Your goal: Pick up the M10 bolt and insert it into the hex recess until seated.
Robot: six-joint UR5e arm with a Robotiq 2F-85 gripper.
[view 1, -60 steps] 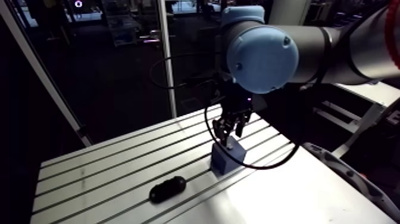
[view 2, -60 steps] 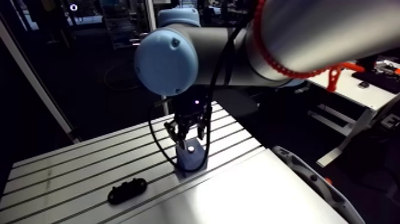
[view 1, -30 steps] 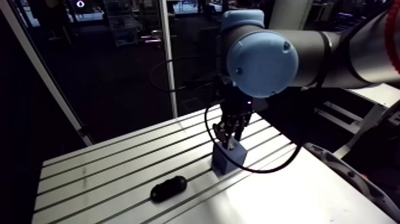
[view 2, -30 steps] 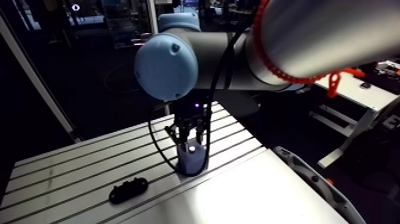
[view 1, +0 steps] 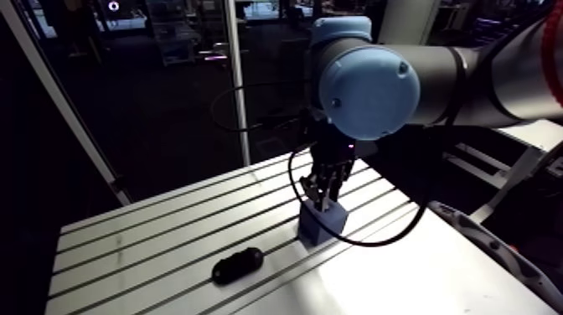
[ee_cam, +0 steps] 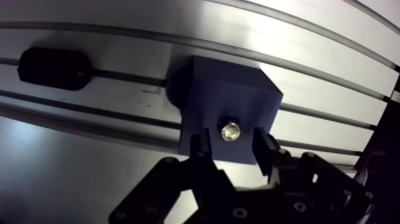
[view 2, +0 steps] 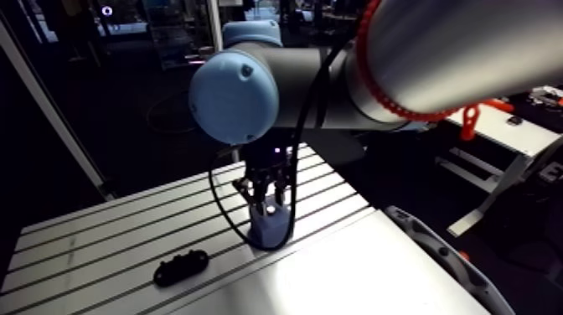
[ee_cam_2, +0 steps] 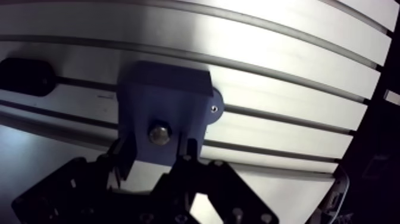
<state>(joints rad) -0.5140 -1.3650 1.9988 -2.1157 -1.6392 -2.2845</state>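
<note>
In the arm view, the tool (view 1: 322, 191) is hanging straight down over a blue block (view 1: 322, 222) that is standing on the slotted desk (view 1: 142, 243). Its tips are sitting just above the block's top face. A black oblong part (view 1: 237, 265) is lying well apart from the block, along one of the slots.

In the wrist view, the M10 bolt (ee_cam: 230, 131) is showing its bright hex head in the top of the block, between the two fingers (ee_cam: 262, 149). The fingers are standing partly open, with a gap on either side of the head, and are gripping nothing. The hex recess is hiding under the head.

The gripper seems to be coming down to grasp the bolt, with the fingers still open. The next move is calling for the fingers to close on the head.
</note>
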